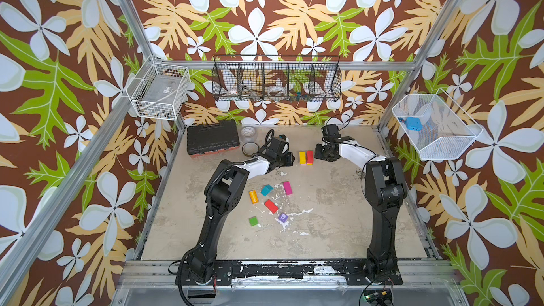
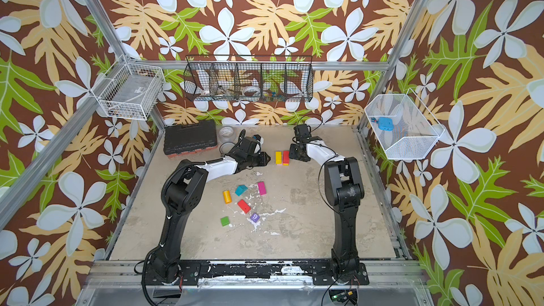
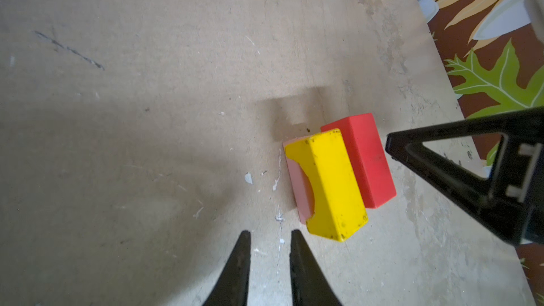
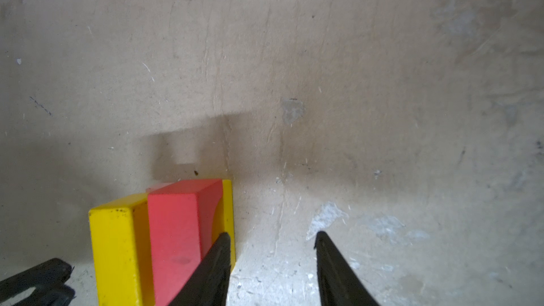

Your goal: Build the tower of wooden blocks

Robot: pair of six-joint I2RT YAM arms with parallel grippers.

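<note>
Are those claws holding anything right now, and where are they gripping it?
Nothing is held. The left gripper and right gripper are both empty, beside the stacked blocks.

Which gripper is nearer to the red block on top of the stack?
Right. The right gripper sits just beside the red block; the left gripper is past the neighbouring yellow block, farther off.

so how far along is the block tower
Done: a low start of the tower, a yellow block and a red block side by side, seemingly on a pink block and another yellow one. In hand: nothing; both arms' jaws flank it empty, the left pair barely parted, the right wider. Left: six loose blocks nearer the arm bases: orange, teal, magenta, a second red, green and the purple cube.
</note>
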